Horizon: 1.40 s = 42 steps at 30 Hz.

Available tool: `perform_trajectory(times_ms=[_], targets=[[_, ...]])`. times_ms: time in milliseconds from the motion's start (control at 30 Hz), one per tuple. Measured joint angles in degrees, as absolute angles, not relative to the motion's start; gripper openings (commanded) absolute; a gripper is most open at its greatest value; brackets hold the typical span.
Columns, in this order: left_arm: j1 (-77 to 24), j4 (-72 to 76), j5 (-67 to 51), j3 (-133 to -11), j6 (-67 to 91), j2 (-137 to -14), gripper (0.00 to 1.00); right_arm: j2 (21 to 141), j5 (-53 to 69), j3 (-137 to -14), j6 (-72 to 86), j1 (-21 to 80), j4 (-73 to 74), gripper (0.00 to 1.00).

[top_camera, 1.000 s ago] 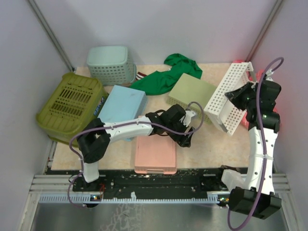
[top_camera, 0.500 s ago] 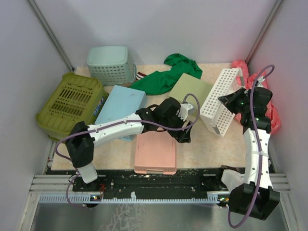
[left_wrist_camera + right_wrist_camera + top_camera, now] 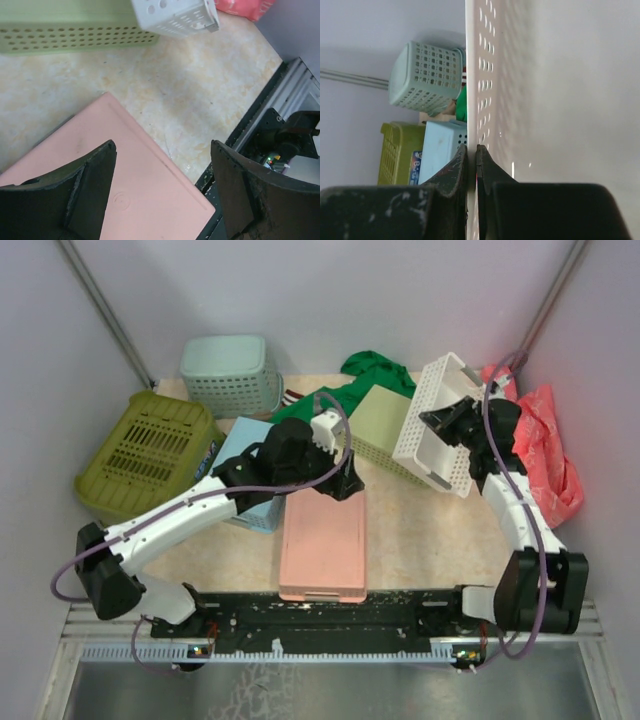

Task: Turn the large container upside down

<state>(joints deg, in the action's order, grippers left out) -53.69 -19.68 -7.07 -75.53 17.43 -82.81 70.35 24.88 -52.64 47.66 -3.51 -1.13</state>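
Left jaws released over pink tray point(image 3: 322, 545); right jaws grasping tilted white basket point(image 3: 418, 420); olive-green basket point(image 3: 150, 455) far left.

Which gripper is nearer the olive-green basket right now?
Left. The left gripper is open above the pink tray's far end, right of the olive-green basket. The right gripper is even farther right, shut on the white basket's wall.
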Motion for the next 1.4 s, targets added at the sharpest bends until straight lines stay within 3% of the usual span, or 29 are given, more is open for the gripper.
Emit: perform_trajectory(times_ms=[167,333,533,733,1000,1400], targets=[[-51.5,-18.8,-3.9,-70.4,20.1,-79.0,0.81,78.9,24.5,-56.4,49.9,-1.7,-6.9,0.0],[-51.2,-18.8,-2.6,-68.4,21.4,-78.8,0.81,79.5,23.6,-58.4,49.5,-1.5,-7.2,0.0],[-51.0,-18.2,-2.1,-68.3,21.6,-78.8,0.81,73.2,18.8,-58.6,45.6,-1.3,2.3,0.0],[-50.5,-18.0,-1.0,-68.3,21.2,-78.8,0.81,59.5,15.6,-56.0,44.8,-1.2,9.7,0.0],[-49.9,-18.0,0.5,-68.3,20.5,-78.8,0.81,48.6,13.2,-49.2,52.8,-1.2,12.4,0.0],[-49.7,-18.0,2.3,-68.3,19.5,-78.8,0.82,54.0,26.0,-43.4,61.1,1.0,-1.0,0.0]])
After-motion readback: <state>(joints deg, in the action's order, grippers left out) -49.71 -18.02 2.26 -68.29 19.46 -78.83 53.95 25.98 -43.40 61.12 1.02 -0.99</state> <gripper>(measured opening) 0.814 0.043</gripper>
